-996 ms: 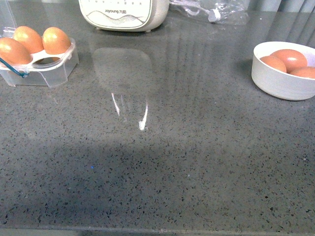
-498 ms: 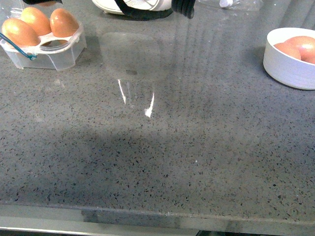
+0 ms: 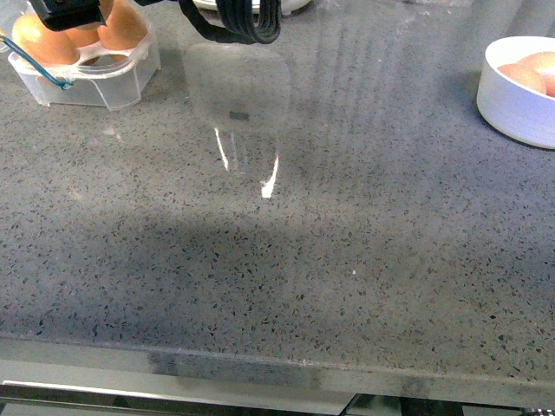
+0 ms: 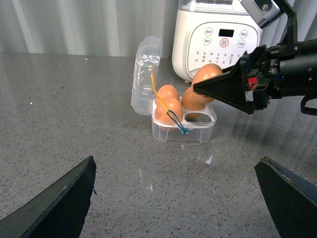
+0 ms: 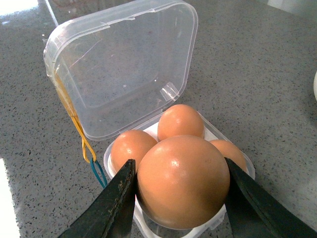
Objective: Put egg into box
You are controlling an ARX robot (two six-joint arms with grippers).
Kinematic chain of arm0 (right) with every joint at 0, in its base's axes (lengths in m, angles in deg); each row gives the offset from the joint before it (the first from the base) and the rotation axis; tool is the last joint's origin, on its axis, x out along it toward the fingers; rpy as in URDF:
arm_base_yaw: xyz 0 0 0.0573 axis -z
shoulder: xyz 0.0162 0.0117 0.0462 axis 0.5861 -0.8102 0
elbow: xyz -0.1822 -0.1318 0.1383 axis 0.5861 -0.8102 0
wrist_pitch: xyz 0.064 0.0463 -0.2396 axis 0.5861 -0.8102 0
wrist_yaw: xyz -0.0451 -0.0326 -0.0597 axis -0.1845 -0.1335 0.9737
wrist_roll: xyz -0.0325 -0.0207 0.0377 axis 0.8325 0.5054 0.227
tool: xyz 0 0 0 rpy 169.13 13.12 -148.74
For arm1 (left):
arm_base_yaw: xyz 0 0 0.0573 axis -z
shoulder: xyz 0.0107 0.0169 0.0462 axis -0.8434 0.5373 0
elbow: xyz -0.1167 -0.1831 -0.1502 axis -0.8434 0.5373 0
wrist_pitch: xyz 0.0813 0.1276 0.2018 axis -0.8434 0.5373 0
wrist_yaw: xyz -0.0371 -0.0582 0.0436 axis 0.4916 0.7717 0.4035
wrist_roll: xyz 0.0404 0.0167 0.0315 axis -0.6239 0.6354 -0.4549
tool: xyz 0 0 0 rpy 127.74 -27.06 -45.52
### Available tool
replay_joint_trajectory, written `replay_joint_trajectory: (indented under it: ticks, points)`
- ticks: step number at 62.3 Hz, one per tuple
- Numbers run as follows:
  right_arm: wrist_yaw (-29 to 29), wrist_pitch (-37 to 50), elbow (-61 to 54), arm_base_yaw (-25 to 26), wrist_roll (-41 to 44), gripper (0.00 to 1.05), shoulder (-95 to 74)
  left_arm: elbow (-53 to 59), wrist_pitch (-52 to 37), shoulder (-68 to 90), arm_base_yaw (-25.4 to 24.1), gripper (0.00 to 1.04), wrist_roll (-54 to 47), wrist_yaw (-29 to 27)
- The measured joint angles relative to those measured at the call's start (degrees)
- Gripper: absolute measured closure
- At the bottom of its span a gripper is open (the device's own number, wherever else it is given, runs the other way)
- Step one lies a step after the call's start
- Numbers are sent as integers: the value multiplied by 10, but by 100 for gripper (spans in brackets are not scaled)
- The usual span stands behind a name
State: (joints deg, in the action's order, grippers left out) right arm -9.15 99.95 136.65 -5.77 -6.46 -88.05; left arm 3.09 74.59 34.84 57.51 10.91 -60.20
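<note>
While my left tool (image 4: 174,163) hangs released, its two dark fingers (image 4: 64,198) spread wide over the grey counter (image 4: 74,109), the work sits ahead of it. Beyond its tips stands the clear box (image 4: 183,135), lid (image 4: 146,74) swung up and open, a blue cord (image 4: 178,121) looped over its near wall. Three eggs (image 5: 181,121) already sit in its cups. My right tool (image 5: 181,198) is clenched on the egg (image 5: 183,181), a finger pressed on either flank, and holds it directly over the box, above the cup nearest that tool's wrist; I cannot tell whether the shell touches the tray. Behind the box, past the right tool, stands a white kitchen appliance (image 4: 218,39) with a button panel. Well off to that tool's right is a white bowl (image 3: 512,104) with more eggs (image 3: 542,74).
</note>
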Motion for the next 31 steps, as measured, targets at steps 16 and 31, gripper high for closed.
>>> replay_joint_trajectory:
  ticks: [16,31]
  points:
    - [2,-6,12,-2,2,61,-12,0,0,0,0,7,0,0]
    - [3,-10,12,-2,6,61,-14,0,0,0,0,7,0,0]
